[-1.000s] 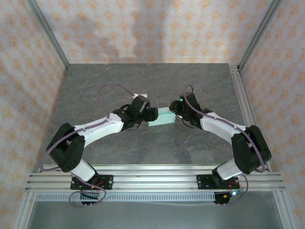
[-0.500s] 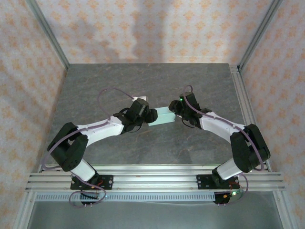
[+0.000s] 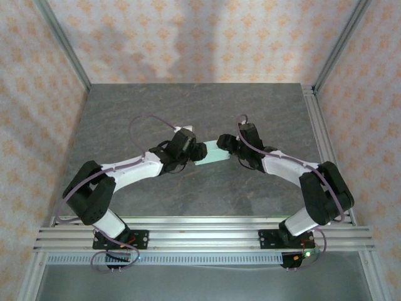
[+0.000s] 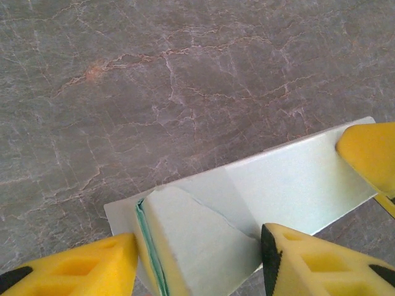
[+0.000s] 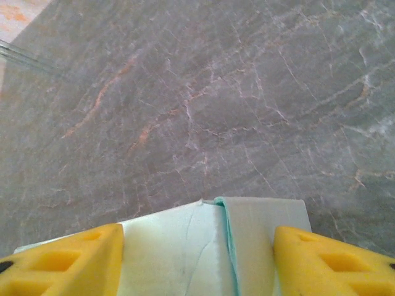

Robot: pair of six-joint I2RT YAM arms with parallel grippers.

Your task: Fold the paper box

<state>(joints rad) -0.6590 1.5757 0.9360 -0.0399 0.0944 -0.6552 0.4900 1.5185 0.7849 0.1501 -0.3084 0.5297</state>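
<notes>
Paper box [image 3: 214, 153] sits at the middle of the tabletop [image 3: 188, 106], bridged between the left hand [image 3: 199, 152] and the right hand [image 3: 227, 145]. From above, both of its ends are covered by the black wrist housings and only a short mint strip shows. Whether it rests on the stone surface or hangs just over it cannot be told.

In the left wrist view the left hand [image 4: 197, 265] is closed on the near end of the box [image 4: 296, 185]. Each yellow finger touches the card, though the bottom edge cuts off their lower parts. A folded flap with a layered teal edge lies against the left finger. At the far end, one finger of the right hand [image 4: 369, 151] overlaps the card and is cropped by the frame.

In the right wrist view the right hand [image 5: 199, 259] has its fingers open over the box [image 5: 166, 246]. The card runs on behind the right-side finger, and the bottom edge cuts off most of the box.
</notes>
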